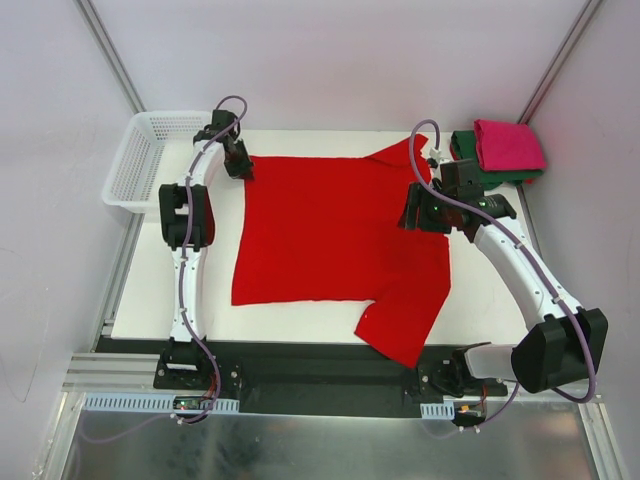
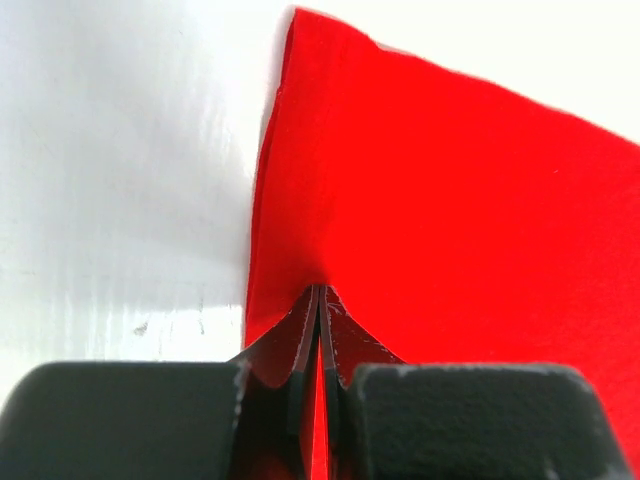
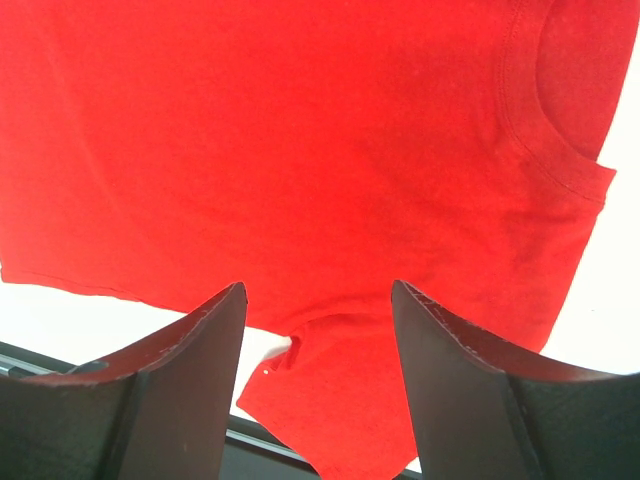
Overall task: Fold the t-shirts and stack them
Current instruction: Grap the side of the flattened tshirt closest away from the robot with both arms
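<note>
Red t-shirt lying flat mid-frame, left gripper pinching its upper left corner, right gripper spread wide over its right side

A: Room, quick.
B: White enclosure. Back wall is plain white. Left wall and right wall are the same matte panels.
A: Frame?
B: Two metal posts, left post and right post, slanting toward the far corners in the top view.
A: Furniture?
B: One white table, flat top, slightly glossy. Black plate along its near edge, aluminium rail beside that, white slotted cable duct in front.
A: Floor?
B: Grey shiny surface at the very bottom. Floor or shelf, cannot tell.
A: Light?
B: Even, white, soft shadows. Left wrist view shows pale glare on the tabletop.
</note>
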Controlling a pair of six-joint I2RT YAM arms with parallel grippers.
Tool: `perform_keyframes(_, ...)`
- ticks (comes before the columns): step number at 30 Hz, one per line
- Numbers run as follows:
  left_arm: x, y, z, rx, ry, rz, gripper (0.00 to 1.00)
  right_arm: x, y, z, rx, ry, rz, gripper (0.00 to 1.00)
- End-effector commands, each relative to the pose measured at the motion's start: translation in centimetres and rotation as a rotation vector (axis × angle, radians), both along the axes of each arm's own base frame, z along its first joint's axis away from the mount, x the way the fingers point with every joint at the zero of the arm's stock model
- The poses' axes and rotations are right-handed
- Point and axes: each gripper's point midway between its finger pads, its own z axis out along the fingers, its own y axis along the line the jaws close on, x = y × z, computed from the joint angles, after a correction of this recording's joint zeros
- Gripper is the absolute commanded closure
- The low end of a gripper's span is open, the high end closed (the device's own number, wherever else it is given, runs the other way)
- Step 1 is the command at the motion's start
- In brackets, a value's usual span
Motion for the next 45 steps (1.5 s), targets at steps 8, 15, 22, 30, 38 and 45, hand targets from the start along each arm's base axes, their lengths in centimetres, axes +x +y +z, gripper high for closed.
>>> perform_keyframes(8, 1.5, 0.4, 0.2, -0.043, -0.015, 0.028, 1.00, -0.3, -0.5, 1.0, -0.017, -0.036, -0.008, 0.37)
perform_keyframes(15, 3.0, 0.6, 0.6, -0.047, -0.064, 0.000, 1.00, -1.4, -0.9, 1.4, -0.014, -0.040, -0.013, 0.37)
perform_keyframes(22, 3.9, 0.9, 0.4, -0.062, -0.084, 0.012, 1.00, -2.4, -1.7, 1.5, -0.040, -0.041, -0.024, 0.36)
perform_keyframes(30, 4.8, 2.7, 0.1, -0.092, -0.099, 0.068, 1.00, -2.8, -2.1, 1.2, -0.059, -0.030, -0.034, 0.36)
perform_keyframes(38, 5.5, 4.2, -0.9, -0.128, -0.106, 0.120, 1.00, -2.9, -2.3, 0.7, -0.076, -0.014, -0.035, 0.36)
perform_keyframes(45, 7.0, 3.0, 3.2, -0.198, -0.250, 0.002, 0.98, -3.2, -2.3, 0.5, -0.067, -0.010, -0.037, 0.36)
